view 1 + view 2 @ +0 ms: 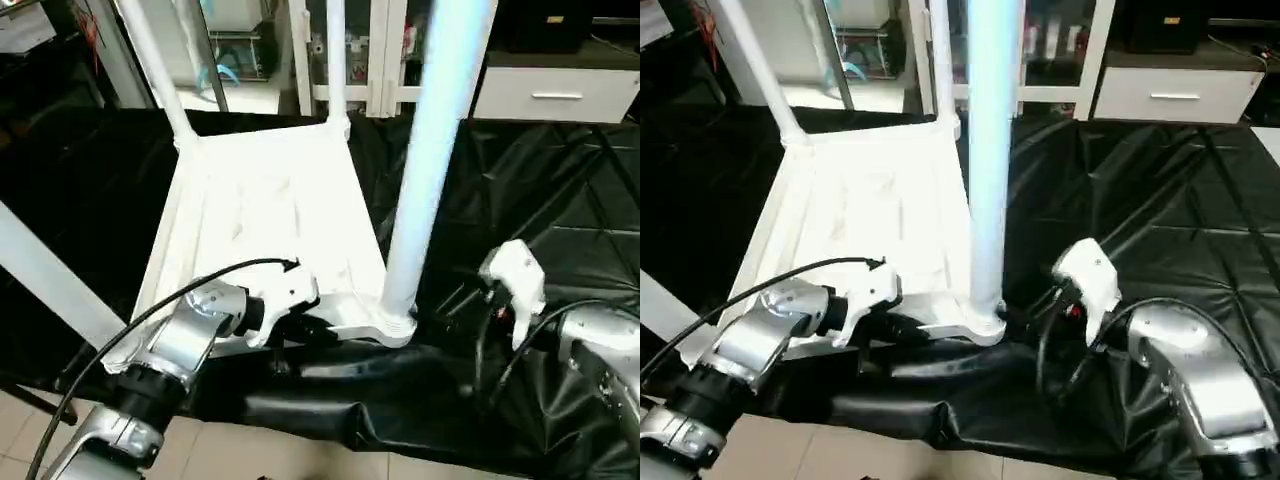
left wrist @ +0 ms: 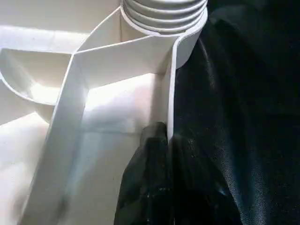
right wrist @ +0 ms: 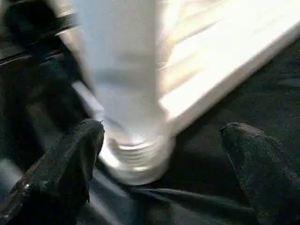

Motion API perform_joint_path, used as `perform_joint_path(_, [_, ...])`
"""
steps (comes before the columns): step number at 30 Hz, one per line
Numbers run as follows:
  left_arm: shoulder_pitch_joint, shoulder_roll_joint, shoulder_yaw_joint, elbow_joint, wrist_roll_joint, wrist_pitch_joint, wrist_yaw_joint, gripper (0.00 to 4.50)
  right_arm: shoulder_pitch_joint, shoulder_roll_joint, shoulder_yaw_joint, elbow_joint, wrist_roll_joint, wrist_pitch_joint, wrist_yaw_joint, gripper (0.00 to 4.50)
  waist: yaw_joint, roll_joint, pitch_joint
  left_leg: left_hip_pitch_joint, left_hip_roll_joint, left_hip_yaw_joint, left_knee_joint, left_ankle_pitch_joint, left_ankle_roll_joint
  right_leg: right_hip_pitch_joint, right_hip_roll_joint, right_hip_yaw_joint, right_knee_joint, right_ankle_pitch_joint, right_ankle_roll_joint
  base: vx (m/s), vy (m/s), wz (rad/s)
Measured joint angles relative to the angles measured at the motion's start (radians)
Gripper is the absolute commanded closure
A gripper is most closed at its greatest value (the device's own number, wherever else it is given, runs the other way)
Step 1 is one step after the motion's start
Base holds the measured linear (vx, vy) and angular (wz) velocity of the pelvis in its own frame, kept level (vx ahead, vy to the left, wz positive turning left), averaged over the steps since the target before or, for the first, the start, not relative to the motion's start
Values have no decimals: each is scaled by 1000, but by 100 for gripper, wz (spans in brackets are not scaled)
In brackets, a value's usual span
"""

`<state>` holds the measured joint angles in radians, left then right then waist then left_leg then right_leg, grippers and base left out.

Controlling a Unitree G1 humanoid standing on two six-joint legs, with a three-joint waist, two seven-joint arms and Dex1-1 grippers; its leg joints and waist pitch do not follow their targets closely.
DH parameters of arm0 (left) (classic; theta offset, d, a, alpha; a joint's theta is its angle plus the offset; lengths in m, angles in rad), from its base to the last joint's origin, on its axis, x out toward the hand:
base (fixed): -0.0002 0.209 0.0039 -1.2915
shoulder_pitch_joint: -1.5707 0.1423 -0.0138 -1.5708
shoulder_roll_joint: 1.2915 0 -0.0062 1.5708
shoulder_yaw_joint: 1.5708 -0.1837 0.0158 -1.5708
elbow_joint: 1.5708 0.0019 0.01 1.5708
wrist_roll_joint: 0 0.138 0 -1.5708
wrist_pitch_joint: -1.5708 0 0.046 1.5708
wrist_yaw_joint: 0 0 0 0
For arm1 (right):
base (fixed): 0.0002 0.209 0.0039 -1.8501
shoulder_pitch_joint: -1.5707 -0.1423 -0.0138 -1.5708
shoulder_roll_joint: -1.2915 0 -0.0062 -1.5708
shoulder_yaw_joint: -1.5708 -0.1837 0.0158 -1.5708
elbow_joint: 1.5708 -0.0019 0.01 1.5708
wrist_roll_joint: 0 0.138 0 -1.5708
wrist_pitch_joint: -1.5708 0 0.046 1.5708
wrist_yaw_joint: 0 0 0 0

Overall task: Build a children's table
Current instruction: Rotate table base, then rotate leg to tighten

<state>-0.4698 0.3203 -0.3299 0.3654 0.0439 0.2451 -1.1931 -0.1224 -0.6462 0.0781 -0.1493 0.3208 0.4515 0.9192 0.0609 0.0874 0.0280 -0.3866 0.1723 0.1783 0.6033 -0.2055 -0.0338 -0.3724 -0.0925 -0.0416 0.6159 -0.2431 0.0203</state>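
The children's table lies upside down on a black sheet, its white tabletop (image 1: 270,215) showing the ribbed underside. Two legs (image 1: 150,60) (image 1: 335,60) rise from the far corners. A third leg (image 1: 430,150) stands in the near right corner socket (image 1: 395,322), its thread (image 2: 164,11) showing at the base. Another white tube (image 1: 50,280) slants across the left. My left gripper (image 1: 310,328) is shut on the tabletop's near rim (image 2: 169,93) beside that socket. My right gripper (image 3: 161,129) is open, and its fingers (image 3: 70,159) are still short of the near right leg's base, to its right, without touching it.
The black sheet (image 1: 540,200) covers the work table and hangs over its near edge above a tiled floor (image 1: 300,455). A white drawer cabinet (image 1: 555,95) and white frames (image 1: 385,70) stand behind. A black cable (image 1: 180,290) loops over my left wrist.
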Motion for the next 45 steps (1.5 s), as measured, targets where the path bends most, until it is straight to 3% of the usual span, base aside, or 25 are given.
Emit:
perform_joint_path(10, [-9, 8, -3, -11, 8, 13, 13, 450, -158, 18, 89, 179, -76, -98, 72, 10, -2, -11, 3, -1, 0, 1, 7, 1, 1, -3, 0, 2, 11, 0, 0, 0, 0, 0])
perform_joint_path(19, [-8, 7, -9, -24, 11, 23, 25, 450, -198, 34, 127, 279, -88, -142, 139, 10, 0, -21, 5, -1, 0, 1, 9, 2, 2, -4, -1, 3, 15, 0, 0, 0, 0, 0])
perform_joint_path(20, [-8, 7, -9, -24, 11, 23, 28, 450, -202, 37, 128, 284, -89, -150, 142, 35, 1, -22, 5, -1, 0, 1, 9, 2, 2, -5, -1, 3, 15, 0, 0, 0, 0, 0])
perform_joint_path(23, [-8, 6, -10, -24, 11, 21, 31, 450, -235, 55, 134, 334, -99, -175, 158, 44, 1, -22, 5, -1, 0, 1, 10, 2, 3, -5, -1, 3, 16, 0, -1, 0, 0, 0])
perform_joint_path(35, [-9, 16, -11, -25, 12, 21, 30, 450, -264, 88, 161, 410, -116, -227, 198, 158, 1, -24, 4, -2, 0, 1, 12, 2, 3, -6, -1, 3, 17, 0, -1, 0, 0, 0])
perform_joint_path(45, [-7, 25, -11, -25, 12, 20, 32, 450, -277, 104, 164, 450, -122, -259, 212, 177, -2, -31, 2, -2, 1, 1, 13, 2, 3, -7, -1, 4, 19, 0, -1, 0, 0, 0])
